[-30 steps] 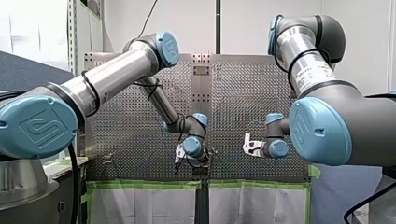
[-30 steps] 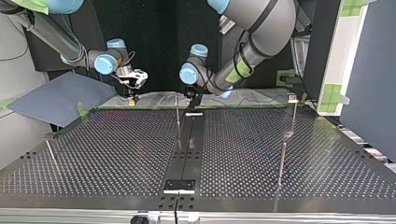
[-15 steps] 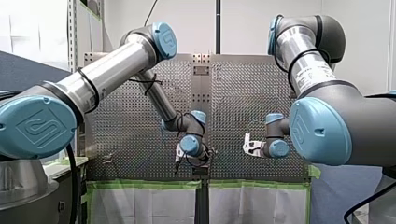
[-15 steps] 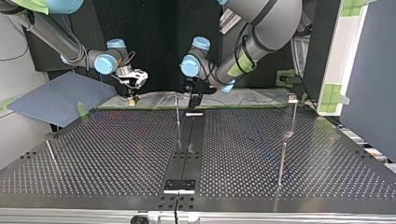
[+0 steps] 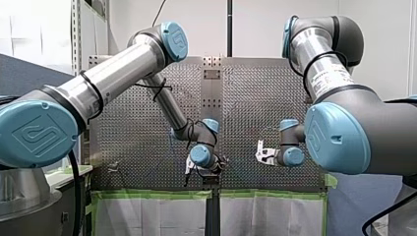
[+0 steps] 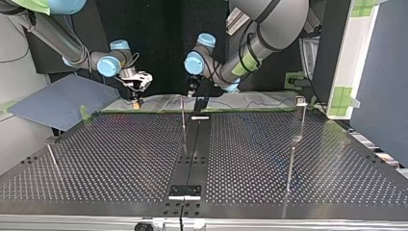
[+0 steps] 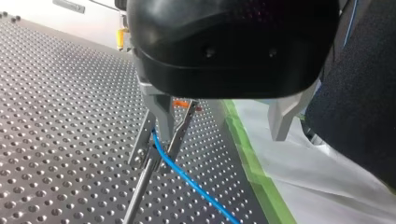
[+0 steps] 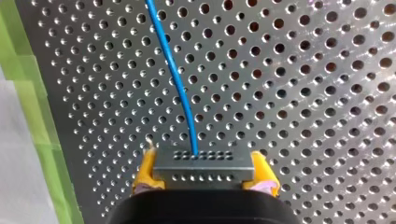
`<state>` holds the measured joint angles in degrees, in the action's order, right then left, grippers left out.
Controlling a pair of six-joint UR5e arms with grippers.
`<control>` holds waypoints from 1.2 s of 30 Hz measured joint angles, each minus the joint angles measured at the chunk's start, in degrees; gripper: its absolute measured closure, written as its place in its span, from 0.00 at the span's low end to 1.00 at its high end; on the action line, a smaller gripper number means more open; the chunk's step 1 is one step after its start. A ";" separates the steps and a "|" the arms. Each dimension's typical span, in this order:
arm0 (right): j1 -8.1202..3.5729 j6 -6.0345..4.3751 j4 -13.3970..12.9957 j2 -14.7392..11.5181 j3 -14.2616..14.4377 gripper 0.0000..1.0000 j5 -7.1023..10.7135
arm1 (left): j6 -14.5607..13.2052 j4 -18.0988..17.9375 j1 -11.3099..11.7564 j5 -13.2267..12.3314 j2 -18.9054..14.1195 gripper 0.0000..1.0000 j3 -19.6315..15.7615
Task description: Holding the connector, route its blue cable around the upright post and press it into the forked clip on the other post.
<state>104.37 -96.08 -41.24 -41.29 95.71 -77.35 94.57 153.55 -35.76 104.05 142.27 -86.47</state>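
Grips the connector (image 8: 204, 164) in the right pincer (image 8: 204, 179); holds the left pincer (image 7: 222, 135) wide beside the clip (image 7: 150, 162), cable (image 7: 196, 187) seemingly lying in its fork. Risks popping the cable out if tugged taut or sideways before fully seated.

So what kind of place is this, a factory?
Probably a robotics lab or test bench, not a factory line: my left arm and my right arm reach over a perforated table edged with green tape, and my right gripper holds a connector on a blue cable.
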 joint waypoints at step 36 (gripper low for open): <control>0.09 -0.19 -0.02 0.07 0.00 1.00 0.73 | -2.02 0.47 -2.81 9.67 -1.63 0.00 -0.08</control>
<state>104.46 -96.27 -41.26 -41.22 95.71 -76.62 92.55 154.02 -38.57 113.71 140.64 -86.55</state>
